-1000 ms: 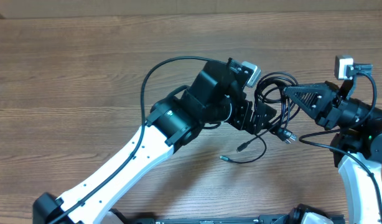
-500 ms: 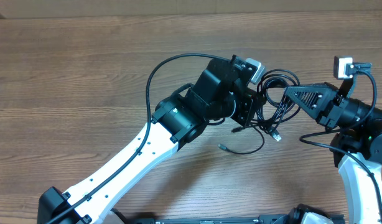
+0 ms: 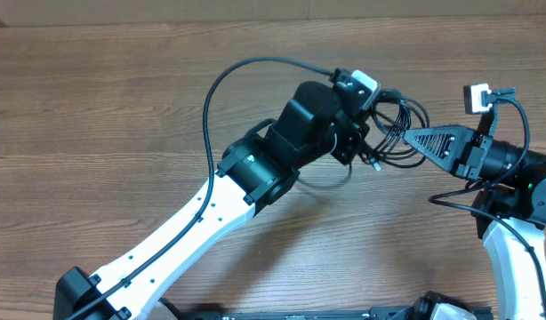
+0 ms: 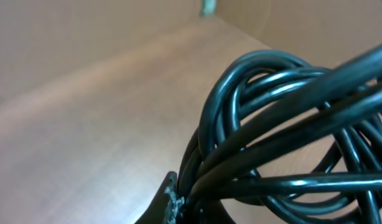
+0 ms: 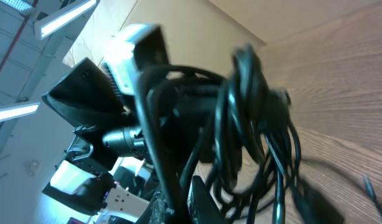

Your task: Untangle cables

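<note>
**Counter** – brown wood-grain counter [image 3: 95, 107]. It fills the whole overhead view.

**Left arm** – long arm [image 3: 211, 213] with white lower links and a black upper housing. It stretches on a diagonal from the near edge up toward centre-right, with the wrist turned so its gripper faces right.

**Right arm** – shorter in view, black and white [image 3: 513, 178], rising at the right edge. The forearm lies roughly level and points left at the other arm.

**Cables** – thin, glossy black cables [image 3: 393, 124] wound into a knot of overlapping loops. The knot hangs between the two wrists and, as I judge it, is held up off the counter. It is on the left gripper and just at the tip of the right one, so the left arm is nearer. The knot has no clear long axis, but the line between the grippers runs left to right. Any pull to open the loops would have to follow that line.

**Left gripper** [image 3: 362, 142] – clamped on the cables. In its wrist view the strands [image 4: 272, 124] converge right at the finger.

**Right gripper** [image 3: 411, 138] – the black pointed finger reaches into the loops. Its wrist view is blurred, with cords [image 5: 241, 124] crossing the fingers, so I cannot tell whether it grips them.
</note>
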You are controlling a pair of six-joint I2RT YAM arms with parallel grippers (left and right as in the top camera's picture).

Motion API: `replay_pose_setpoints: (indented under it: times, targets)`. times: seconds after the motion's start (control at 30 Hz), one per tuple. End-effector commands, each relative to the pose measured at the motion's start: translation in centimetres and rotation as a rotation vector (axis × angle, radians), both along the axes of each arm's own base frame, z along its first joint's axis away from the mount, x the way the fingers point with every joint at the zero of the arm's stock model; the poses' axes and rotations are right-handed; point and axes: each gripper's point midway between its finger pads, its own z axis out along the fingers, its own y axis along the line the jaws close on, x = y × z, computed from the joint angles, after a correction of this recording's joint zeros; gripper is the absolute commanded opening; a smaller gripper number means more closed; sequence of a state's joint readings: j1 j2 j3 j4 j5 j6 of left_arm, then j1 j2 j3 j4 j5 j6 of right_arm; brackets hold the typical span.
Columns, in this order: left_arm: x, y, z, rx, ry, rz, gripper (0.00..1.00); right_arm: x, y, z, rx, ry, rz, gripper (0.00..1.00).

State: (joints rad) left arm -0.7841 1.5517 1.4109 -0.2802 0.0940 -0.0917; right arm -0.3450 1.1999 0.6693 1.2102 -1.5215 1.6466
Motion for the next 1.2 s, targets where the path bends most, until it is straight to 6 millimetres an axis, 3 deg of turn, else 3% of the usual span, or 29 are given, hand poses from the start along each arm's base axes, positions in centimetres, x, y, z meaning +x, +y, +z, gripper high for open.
replay_pose_setpoints:
  times: [0.0,0.23,0.4,0.53,0.77,1.17]
  targets:
    - [4.5,3.8,2.5,0.156,-0.263,0.167,0.04,-0.7,0.2,0.0,-0.022,0.011,0.023,0.04]
    - [7.2,7.9,5.0,0.203,-0.378,0.448,0.04,-0.7,0.2,0.0,-0.021,0.011,0.023,0.04]
    - [8.0,9.8,5.5,0.230,-0.401,0.543,0.04,-0.6,0.2,0.0,-0.020,0.015,0.023,0.04]
    - [8.3,10.0,6.3,0.281,-0.463,0.528,0.04,-0.6,0.2,0.0,-0.019,0.018,0.023,0.04]
    - [8.5,9.9,10.7,0.363,-0.700,0.495,0.04,-0.5,0.1,-0.2,-0.017,0.023,0.023,0.04]
    - [8.5,10.1,11.1,0.680,-0.874,0.402,0.04,1.9,-0.8,-2.7,0.019,0.119,0.024,0.04]
